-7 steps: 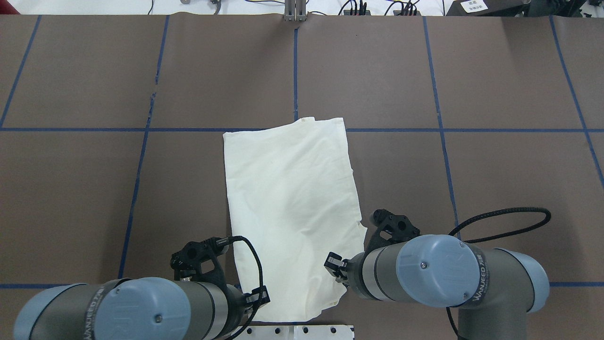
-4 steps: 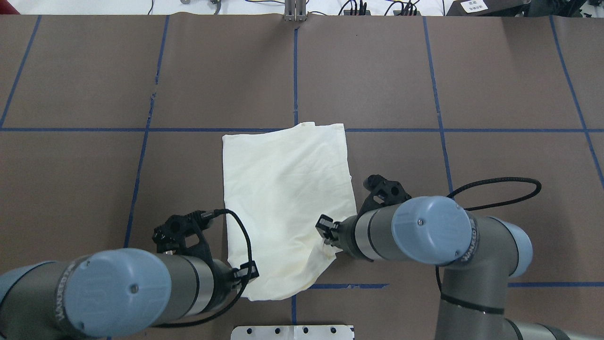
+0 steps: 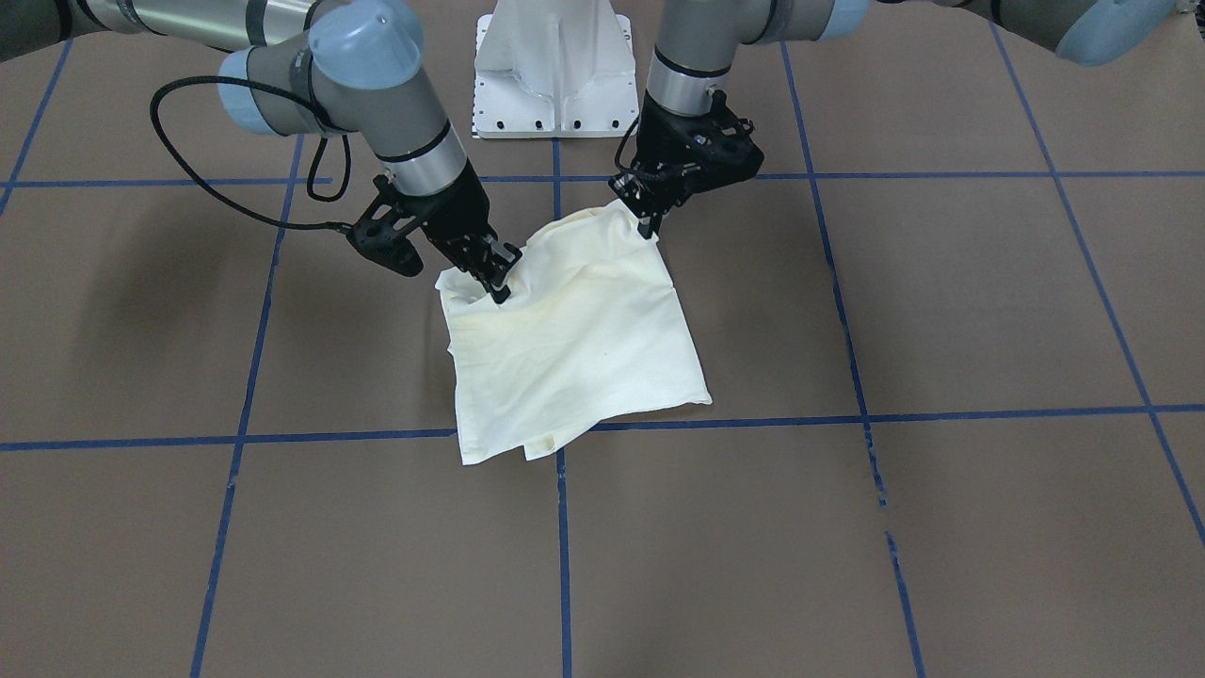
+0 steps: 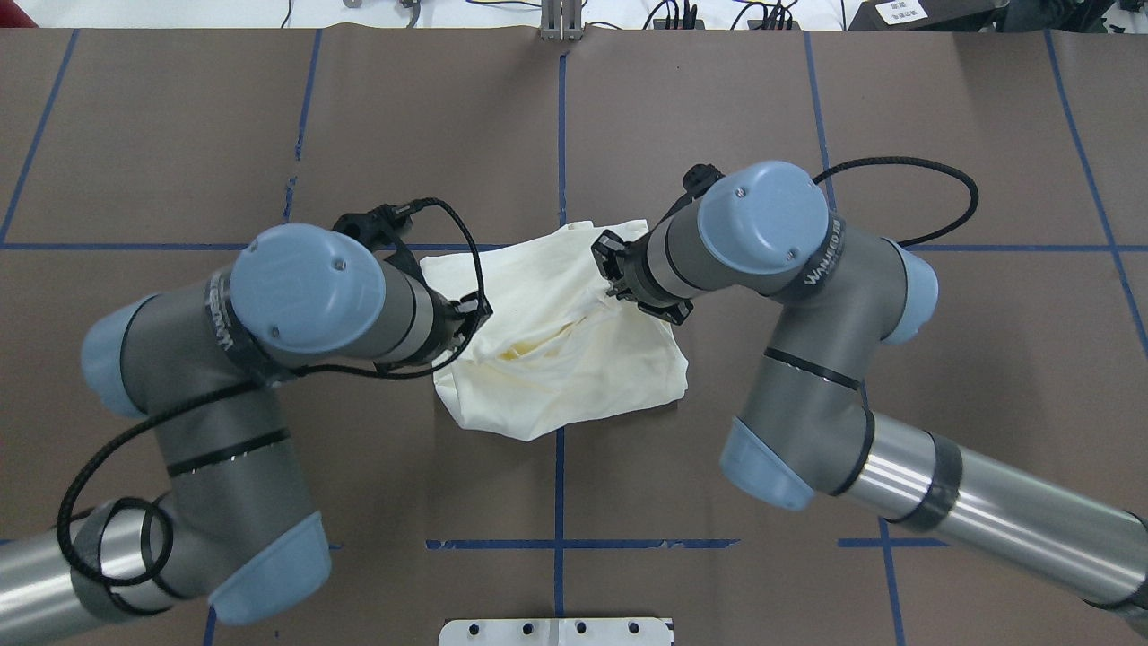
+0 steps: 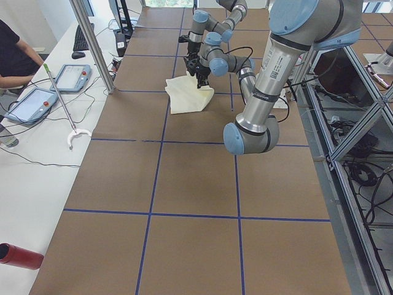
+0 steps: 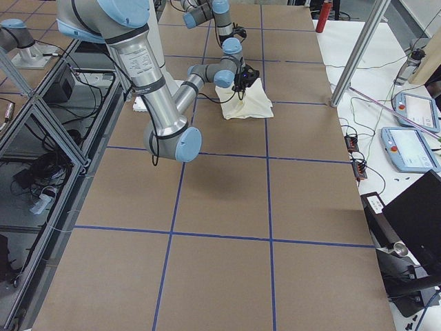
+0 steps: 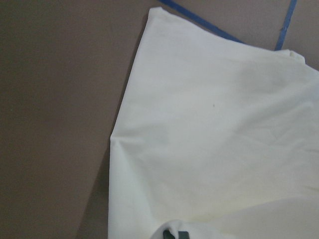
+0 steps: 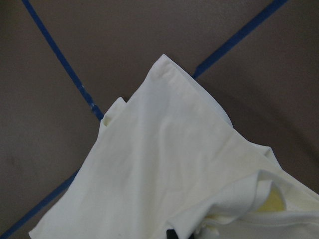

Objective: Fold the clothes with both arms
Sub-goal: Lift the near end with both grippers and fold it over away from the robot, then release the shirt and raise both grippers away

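Observation:
The cream-white clothes (image 4: 574, 377), one shirt with its plain side up, lie bunched at mid-table, the near edge lifted over the far half (image 3: 584, 348). My left gripper (image 4: 473, 314) is shut on the shirt's left corner; in the front-facing view it (image 3: 648, 224) is on the right. My right gripper (image 4: 614, 285) is shut on the other corner and holds it slightly farther out (image 3: 497, 282). Both wrist views look down on cream cloth (image 7: 214, 139) (image 8: 159, 169) draped below the fingers. The print is hidden.
The brown table cover carries blue tape lines (image 4: 560, 135). A white pedestal base (image 4: 556, 631) sits at the near edge. In the left view, a person (image 5: 12, 55) sits by tablets, with a metal post (image 5: 92, 43) and a red cylinder (image 5: 18, 255) nearby.
Both grippers have carried the shirt's near edge away from the robot, over the far half. The long flat shirt is now about half as long and bunched.

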